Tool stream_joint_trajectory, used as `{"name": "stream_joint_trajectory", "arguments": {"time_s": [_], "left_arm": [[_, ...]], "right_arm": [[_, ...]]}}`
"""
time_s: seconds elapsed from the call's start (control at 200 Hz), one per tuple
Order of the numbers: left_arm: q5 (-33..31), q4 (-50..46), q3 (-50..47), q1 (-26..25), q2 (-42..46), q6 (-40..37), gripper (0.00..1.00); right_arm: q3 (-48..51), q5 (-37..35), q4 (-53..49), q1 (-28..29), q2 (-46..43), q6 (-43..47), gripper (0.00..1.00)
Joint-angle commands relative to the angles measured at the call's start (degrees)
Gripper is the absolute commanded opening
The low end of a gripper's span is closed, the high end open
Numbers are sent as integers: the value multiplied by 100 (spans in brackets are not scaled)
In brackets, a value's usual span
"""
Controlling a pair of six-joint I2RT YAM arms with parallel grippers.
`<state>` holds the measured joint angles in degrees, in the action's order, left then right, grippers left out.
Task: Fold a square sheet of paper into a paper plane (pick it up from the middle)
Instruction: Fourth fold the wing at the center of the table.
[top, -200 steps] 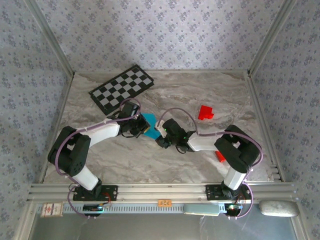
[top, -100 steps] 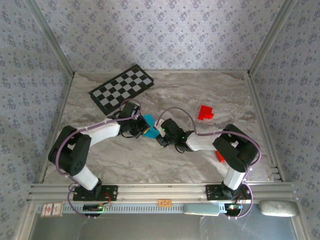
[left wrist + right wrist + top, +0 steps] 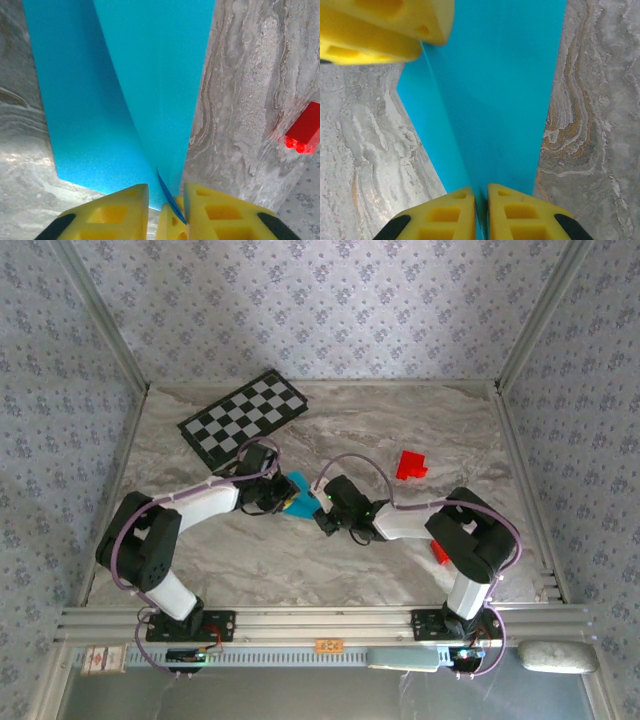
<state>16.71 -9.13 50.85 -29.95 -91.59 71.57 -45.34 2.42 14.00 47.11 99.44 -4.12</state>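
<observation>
I see free tabletop (image 3: 420,425) around; right pincer (image 3: 481,191) pinches the cyan paper (image 3: 495,100) at its fold, left pincer (image 3: 165,192) narrowly parted astride its edge.

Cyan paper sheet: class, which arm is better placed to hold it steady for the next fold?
Right, probably. The right gripper is pinched shut on the thin cyan folded paper sheet at its crease; the left gripper has jaws parted around an edge.

Centre of worktop (image 3: 400,420): sheet of paper (image 3: 300,494) between left claw (image 3: 285,502) and right claw (image 3: 320,508). A checkered board (image 3: 245,417) lies behind, to the left. One block (image 3: 410,465) lies behind-right of the sheet; a second block (image 3: 440,553) lies nearer, beside the right arm.
</observation>
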Motion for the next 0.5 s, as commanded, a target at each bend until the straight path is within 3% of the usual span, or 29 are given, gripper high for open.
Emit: {"name": "stream_joint_trajectory", "arguments": {"time_s": [0.0,0.275,0.495], "left_arm": [[-235,-58,-80,136,447,-81,31],[-353,730,-827,227,958,50,39],[-277,1314,-1262,184,853,182,30]], "right_arm": [[-44,489,109,-152,71,-385,14],[-193,1025,-25,-374,206,-829,13],[-329,1120,-152,-448,300,-1081,12]]}}
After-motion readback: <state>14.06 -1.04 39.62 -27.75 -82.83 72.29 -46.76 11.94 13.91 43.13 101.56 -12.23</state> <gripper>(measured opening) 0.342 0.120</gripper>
